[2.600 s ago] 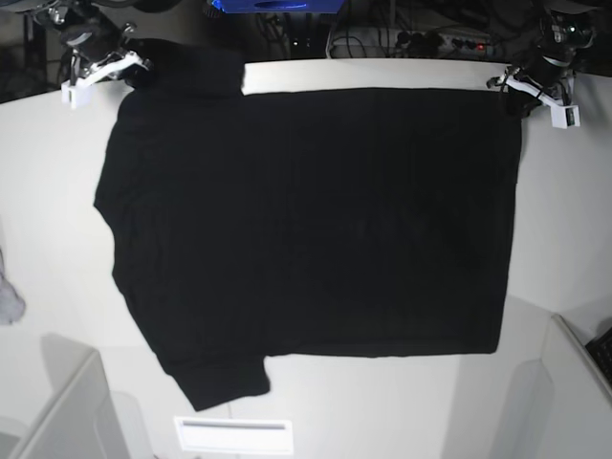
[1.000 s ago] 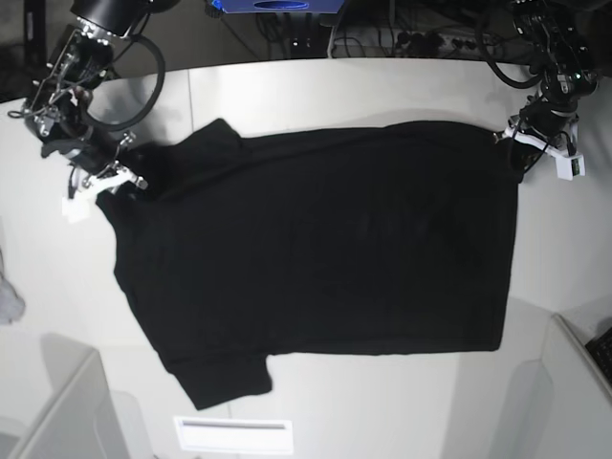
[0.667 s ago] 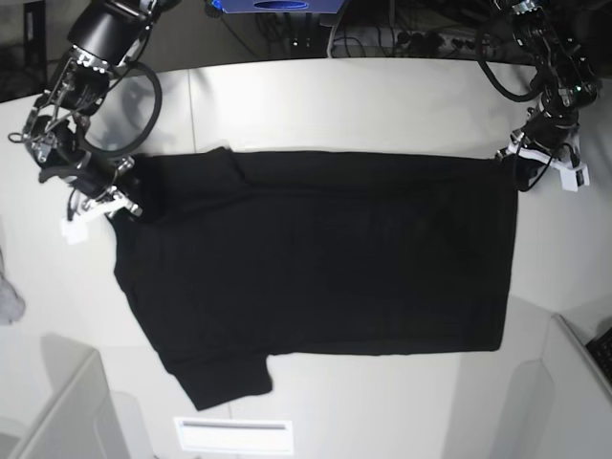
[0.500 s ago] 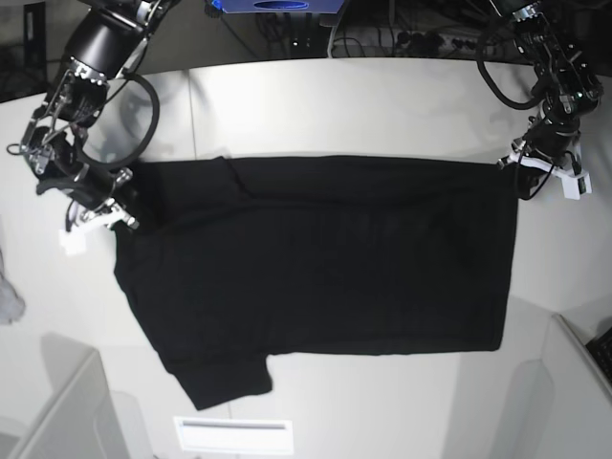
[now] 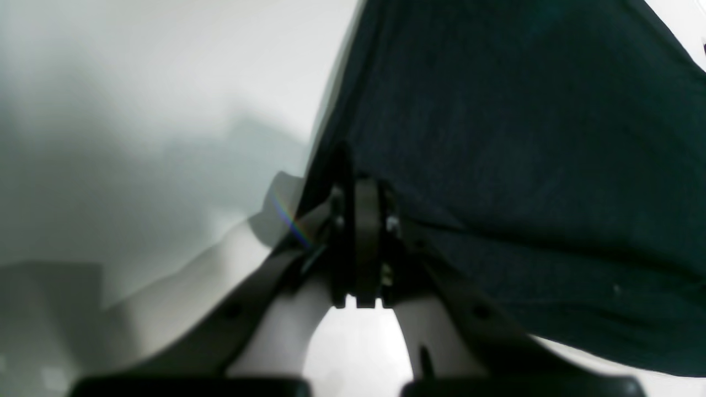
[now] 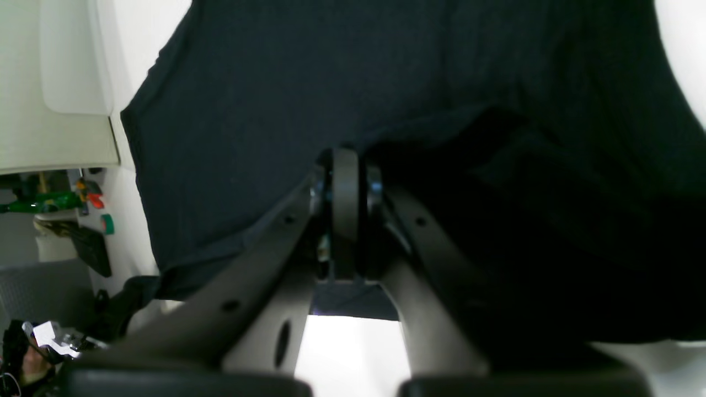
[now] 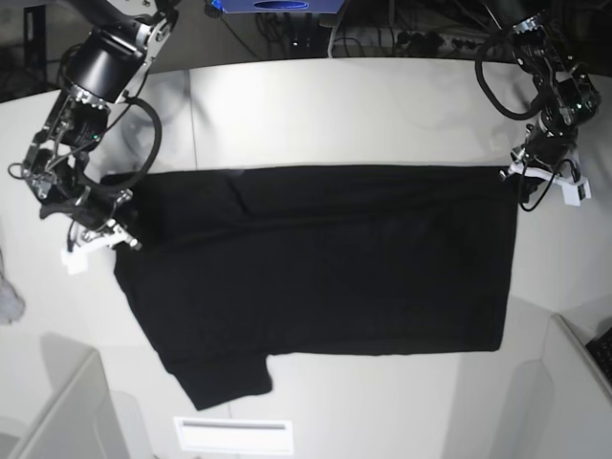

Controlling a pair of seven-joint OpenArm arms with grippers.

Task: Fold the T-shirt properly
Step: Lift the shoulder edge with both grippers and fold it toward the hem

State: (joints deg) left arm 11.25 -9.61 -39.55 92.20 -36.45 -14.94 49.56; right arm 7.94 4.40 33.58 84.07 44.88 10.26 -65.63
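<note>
Currently, front to back:
white tray (image 7: 233, 435): flat, at the near edge of the surface (image 7: 382, 105), just below the shirt's near sleeve, not touching it.
side bins: pale walls at both near corners, left one (image 7: 67, 411), right one (image 7: 574, 382).
grey cloth scrap (image 7: 8, 298): far left edge of the base view, well apart from the shirt.
T-shirt (image 7: 325, 258): black, plain side up, spread flat across the middle of the surface. Near sleeve sticks out at lower left. Far edge is doubled over toward the near side; fold line runs straight between the two grippers.
T-shirt, left wrist view (image 5: 524, 138): hem corner lifted, cloth hangs off the fingers with pale surface visible under it.
T-shirt, right wrist view (image 6: 358, 110): shoulder area bunched, dark folds stacked right of the fingers.
right gripper (image 7: 100, 234): at the shirt's shoulder corner, left side of base view. Fingers (image 6: 345, 187) pressed together, pinching black cloth.
left gripper (image 7: 535, 172): at the shirt's hem corner, right side of base view. Fingers (image 5: 367, 220) narrow, clamped on the shirt edge.
cables (image 7: 421, 38): dark clutter behind the far edge of the surface.
blue object (image 7: 277, 6): top centre, behind the surface; cropped, cannot tell what it is.
</note>
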